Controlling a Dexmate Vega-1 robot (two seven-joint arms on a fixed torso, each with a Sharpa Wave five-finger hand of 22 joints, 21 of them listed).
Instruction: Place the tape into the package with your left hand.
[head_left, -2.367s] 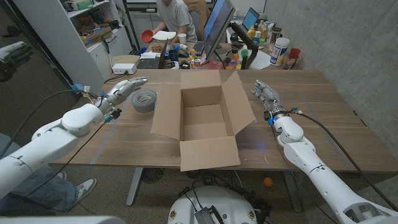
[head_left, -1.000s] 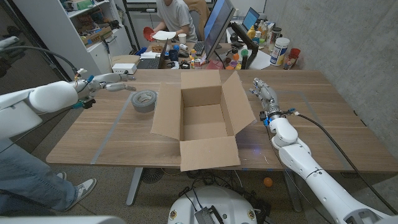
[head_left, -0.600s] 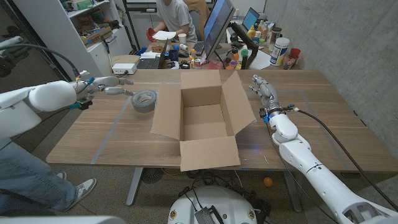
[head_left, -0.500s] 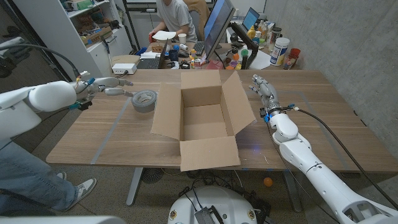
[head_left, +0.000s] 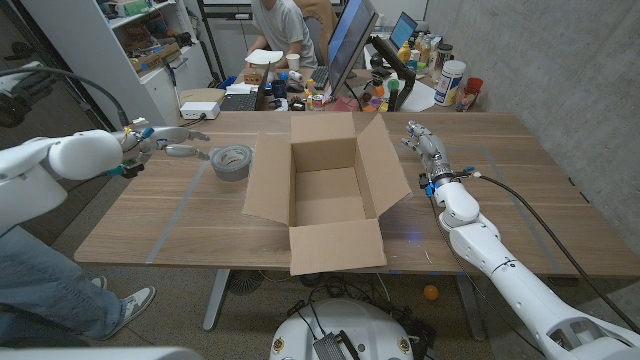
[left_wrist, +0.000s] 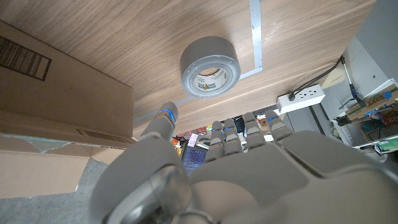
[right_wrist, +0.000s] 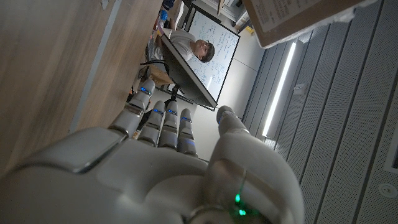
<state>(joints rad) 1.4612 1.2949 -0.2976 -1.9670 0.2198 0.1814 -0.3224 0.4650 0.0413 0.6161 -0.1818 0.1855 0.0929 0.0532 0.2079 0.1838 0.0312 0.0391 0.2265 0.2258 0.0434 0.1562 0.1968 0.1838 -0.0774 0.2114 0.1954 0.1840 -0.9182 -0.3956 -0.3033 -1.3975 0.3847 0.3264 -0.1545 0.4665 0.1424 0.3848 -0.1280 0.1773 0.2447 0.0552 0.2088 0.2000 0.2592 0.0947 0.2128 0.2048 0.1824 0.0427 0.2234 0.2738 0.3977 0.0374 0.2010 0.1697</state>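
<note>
Left hand (head_left: 172, 141) beside tape (head_left: 232, 161), apart

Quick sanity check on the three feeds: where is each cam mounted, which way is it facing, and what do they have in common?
Head view: on the robot's head, looking down over the table; both arms, left hand, right hand, tape and open box.
Left wrist view: on the left wrist, looking along the left hand toward the tape and a box flap.
Right wrist view: on the right wrist, looking along the right hand past the table edge toward a person.
Shared: head and left wrist views both show tape and box.
</note>
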